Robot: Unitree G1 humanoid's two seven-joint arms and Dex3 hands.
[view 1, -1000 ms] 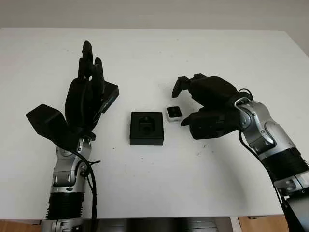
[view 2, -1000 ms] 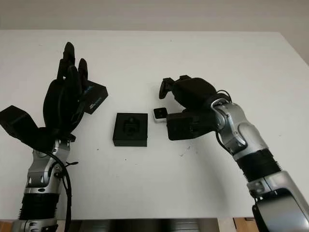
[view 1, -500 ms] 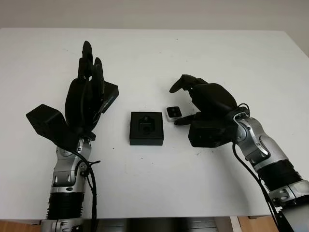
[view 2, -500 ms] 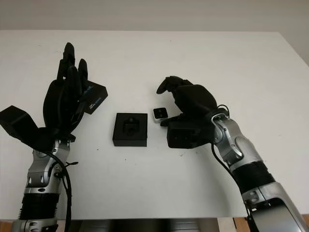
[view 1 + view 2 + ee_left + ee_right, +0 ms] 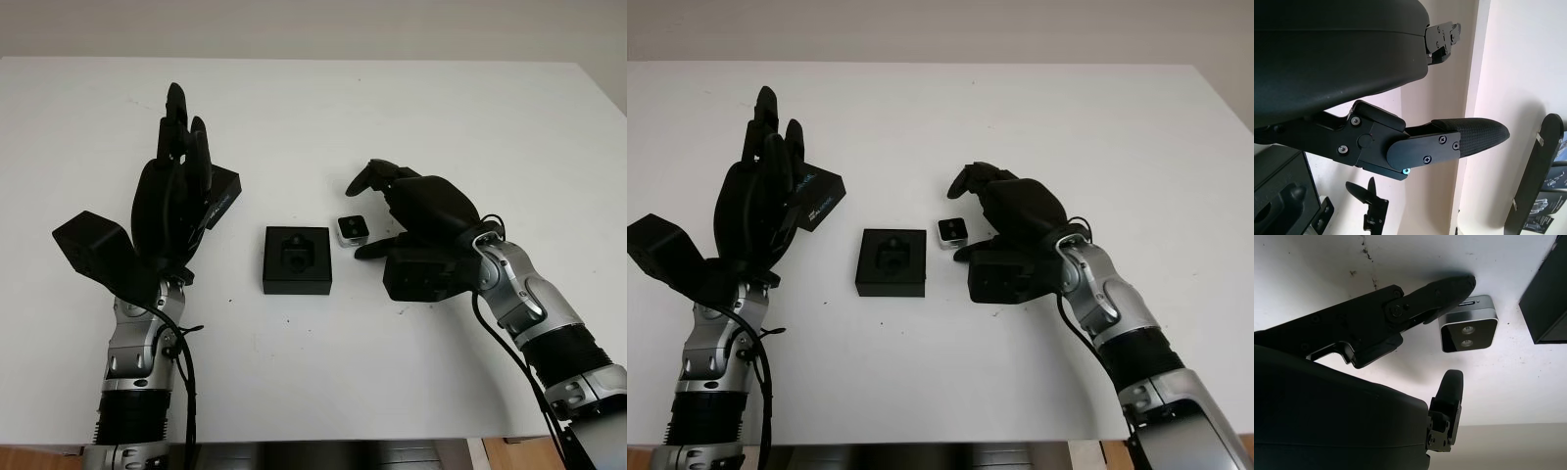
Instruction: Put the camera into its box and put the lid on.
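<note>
Right hand [image 5: 392, 211] has dropped lower around the camera [image 5: 352, 229] over the last second: the upper fingers, raised and further back earlier, now arch over the camera's far side, and the thumb tip sits at its near-right edge. In the right wrist view one finger [image 5: 1449, 289] reaches to the camera's [image 5: 1468, 330] top corner and looks to be touching or nearly touching it; the other finger [image 5: 1450, 387] is short of it, with bare table between. So the hand is partly open, bracketing the camera but not gripping it. The camera lies flat on the table [image 5: 392, 117], lens face up, just beside the right edge of the box [image 5: 298, 259].

Meaning for the task: the approach looks about finished, and the next step, as I judge it, is closing the fingers on the camera. Nothing is packed yet. The box is open with its moulded recess bare.

Compared with the earlier frames: the right wrist has moved slightly toward the robot and the fingers have opened a little wider. Camera and box have not shifted. The left hand [image 5: 176, 196] is unchanged, held upright over the table's left side, open and holding nothing. The lid [image 5: 221, 194] lies on the table behind it, partly hidden, also unmoved.

Risk: the camera is small and flat, so a fingertip pinch could push it aside.
</note>
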